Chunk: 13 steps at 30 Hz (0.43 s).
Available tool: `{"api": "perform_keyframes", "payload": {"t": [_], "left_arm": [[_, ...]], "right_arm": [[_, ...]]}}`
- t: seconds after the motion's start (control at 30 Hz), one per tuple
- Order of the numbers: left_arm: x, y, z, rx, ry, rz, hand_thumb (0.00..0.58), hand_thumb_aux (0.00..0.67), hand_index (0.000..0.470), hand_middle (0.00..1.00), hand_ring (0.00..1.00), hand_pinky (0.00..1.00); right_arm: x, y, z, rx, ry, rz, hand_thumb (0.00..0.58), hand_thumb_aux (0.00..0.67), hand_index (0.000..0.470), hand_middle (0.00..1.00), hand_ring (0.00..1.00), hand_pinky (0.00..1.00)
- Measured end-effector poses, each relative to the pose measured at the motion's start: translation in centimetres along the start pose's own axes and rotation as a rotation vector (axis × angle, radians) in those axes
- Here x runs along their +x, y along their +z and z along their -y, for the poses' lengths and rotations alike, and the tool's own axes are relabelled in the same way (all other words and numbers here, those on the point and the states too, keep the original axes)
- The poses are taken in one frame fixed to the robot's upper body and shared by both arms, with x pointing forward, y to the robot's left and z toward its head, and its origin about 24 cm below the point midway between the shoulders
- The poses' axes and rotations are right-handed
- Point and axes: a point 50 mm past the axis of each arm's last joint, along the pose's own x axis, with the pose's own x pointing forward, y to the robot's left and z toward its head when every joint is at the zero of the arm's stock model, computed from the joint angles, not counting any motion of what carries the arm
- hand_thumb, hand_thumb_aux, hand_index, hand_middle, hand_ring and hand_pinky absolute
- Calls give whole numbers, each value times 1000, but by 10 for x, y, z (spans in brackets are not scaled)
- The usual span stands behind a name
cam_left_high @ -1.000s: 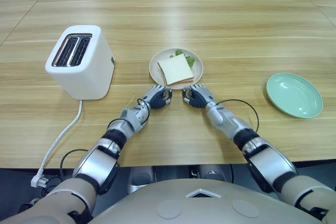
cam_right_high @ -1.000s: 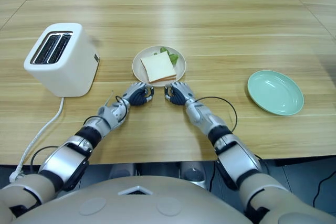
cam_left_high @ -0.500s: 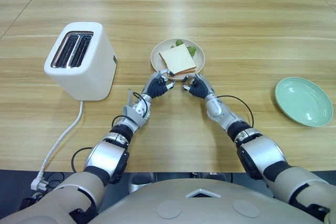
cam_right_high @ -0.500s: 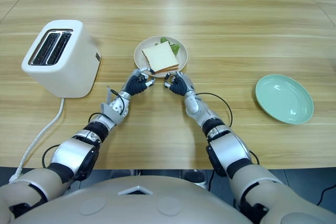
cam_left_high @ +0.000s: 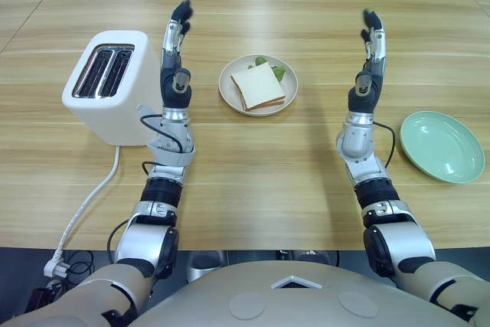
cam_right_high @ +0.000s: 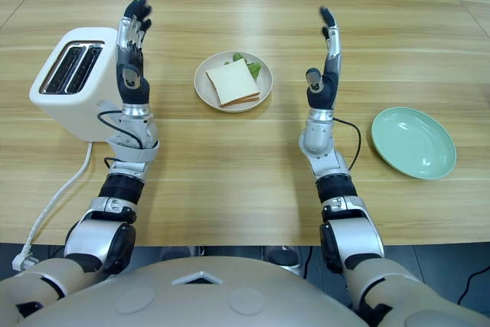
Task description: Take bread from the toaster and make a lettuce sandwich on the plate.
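left hand (cam_left_high: 175,51) + right hand (cam_left_high: 369,65) went from curled at small cream round plate (cam_left_high: 228,96) to raised, fingers straight, empty | white-bread lettuce sandwich (cam_left_high: 258,86) sat between them | task looked done

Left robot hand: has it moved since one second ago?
Yes: the left robot hand moved leftward from the plate, now raised open beside the toaster.

Two head-mounted stereo eyes, looking forward and down, sharing table (cam_left_high: 306,181), slightly offset
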Motion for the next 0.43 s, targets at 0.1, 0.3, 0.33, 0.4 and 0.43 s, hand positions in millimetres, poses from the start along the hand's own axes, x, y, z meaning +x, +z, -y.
{"api": "perform_keyframes", "payload": {"t": [0.1,0.3,0.33,0.4,0.43], "left_arm": [[-5,-8,4,-21,13,-59,0,0,0,0,0,0],[-18,-28,-10,82,121,-176,0,0,0,0,0,0],[-21,-31,-10,97,127,-195,0,0,0,0,0,0],[-25,-35,-9,116,127,-215,0,0,0,0,0,0],[-28,-37,-9,130,130,-220,0,0,0,0,0,0]], "right_arm": [[-13,-13,-13,29,31,-110,0,0,0,0,0,0],[-23,-24,-12,33,35,-168,0,0,0,0,0,0],[-22,-25,-10,29,29,-171,0,0,0,0,0,0],[-22,-28,-7,18,20,-178,0,0,0,0,0,0],[-23,-30,-5,10,21,-188,0,0,0,0,0,0]]}}
